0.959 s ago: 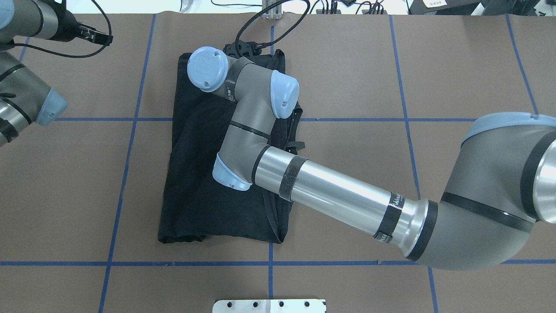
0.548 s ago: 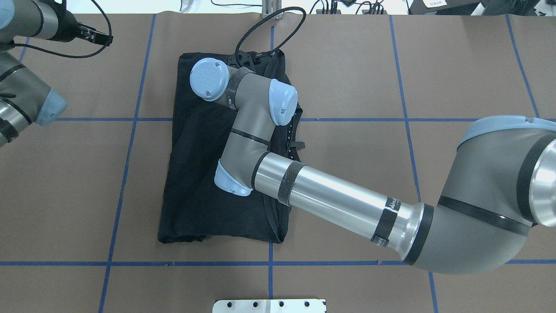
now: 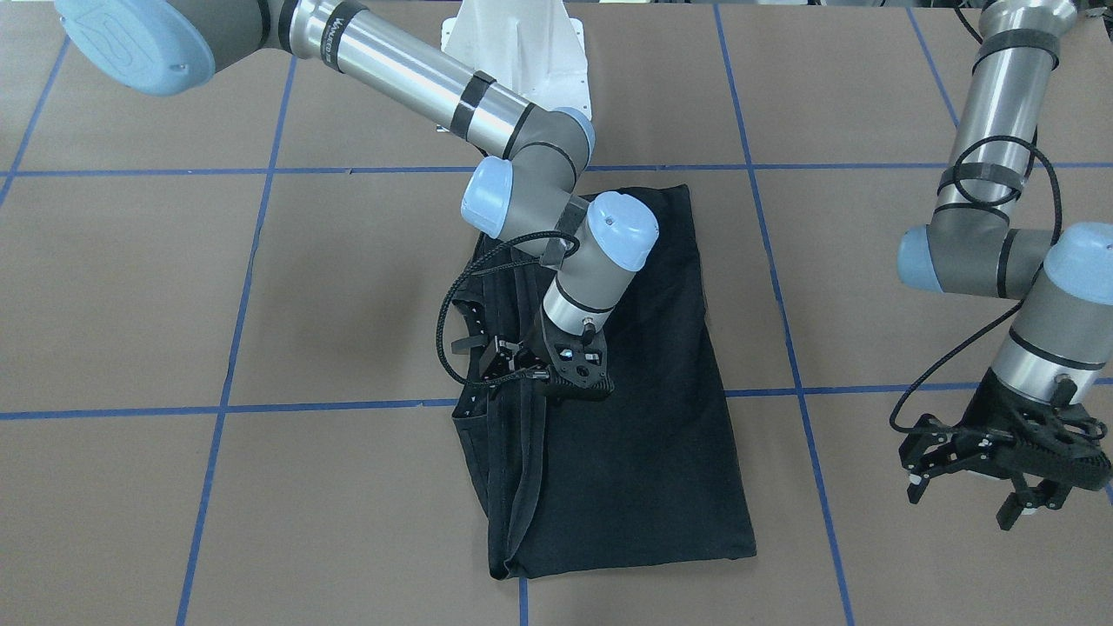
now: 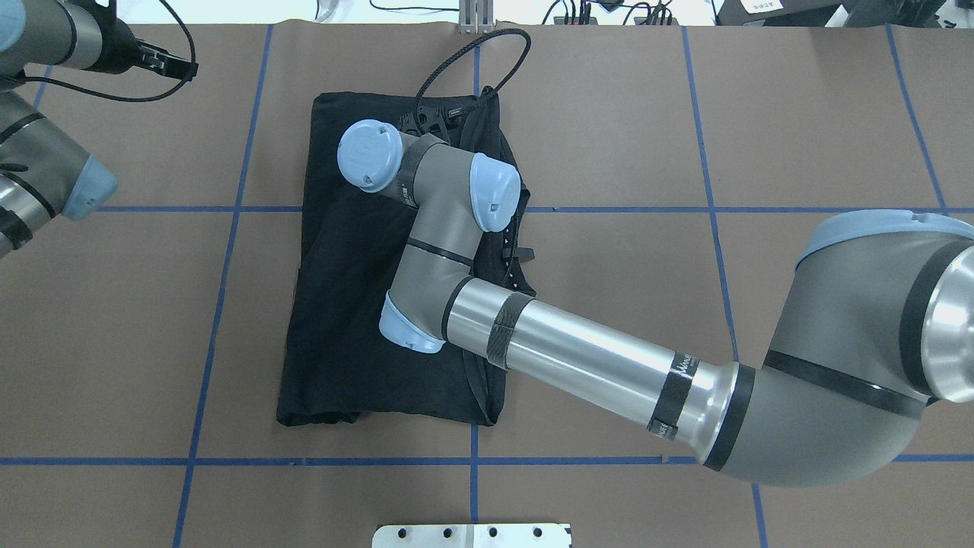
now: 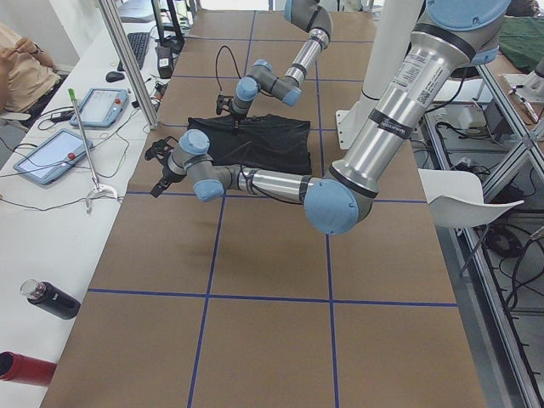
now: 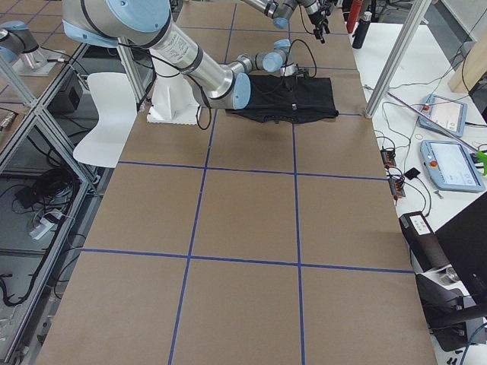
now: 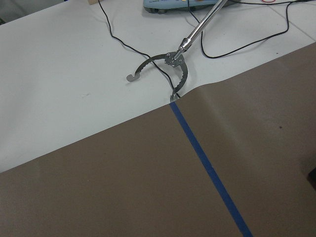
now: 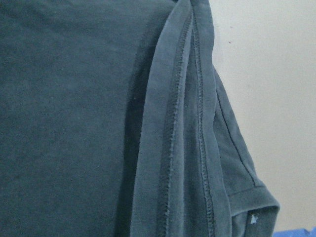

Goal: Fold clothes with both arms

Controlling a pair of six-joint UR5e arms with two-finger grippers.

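The brown paper-covered surface point(image 4: 609, 114), marked into large squares by blue tape lines point(image 4: 609, 460), shows broad stretches of paper on both sides of the shirt and toward the robot. Its far edge runs close behind the garment in the overhead view. The right arm point(image 4: 578, 358) reaches in from that view's right and crosses diagonally over the black T-shirt point(image 4: 342, 320). The shirt lies folded into a tall rectangle at the middle of the surface, straddling two tape lines. Its long edge on the robot's left is a smooth fold; the edge on the robot's right is a stack of layered hems. The left arm point(image 3: 983, 174) stands well apart from the cloth, out over bare paper on the robot's left. The right hand point(image 3: 569, 376) points down low over the shirt near the hemmed edge, black against black cloth, spread open, and I cannot tell whether it is touching. The left hand point(image 3: 965, 496) hangs with its fingers spread, released, grasping nothing. The right wrist camera sees stitched hems point(image 8: 182, 148) beside pale paper. A metal reacher claw point(image 7: 165, 66) lies past the paper's edge.
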